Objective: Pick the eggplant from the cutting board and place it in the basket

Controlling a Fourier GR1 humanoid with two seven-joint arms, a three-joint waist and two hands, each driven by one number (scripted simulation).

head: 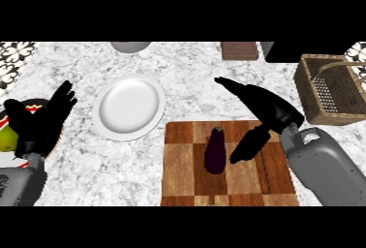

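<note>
- The eggplant (216, 151) lies lengthwise on the wooden cutting board (186, 179), stem end pointing away from the robot, near the board's middle.
- The right hand (266, 111) hovers over the board's right part, fingers spread and straight; its thumb reaches down just beside the eggplant, though whether it touches is hard to tell.
- The wicker basket (314, 104) sits at the right of the marble surface (186, 68), well apart from the eggplant, with its handle arched over the top.
- A white oval plate (130, 107) rests left of the board.
- The left hand (46, 118) rests open at the left edge, fingers up, over a patterned bowl (14, 109) holding what looks like a pear (6, 138).
</note>
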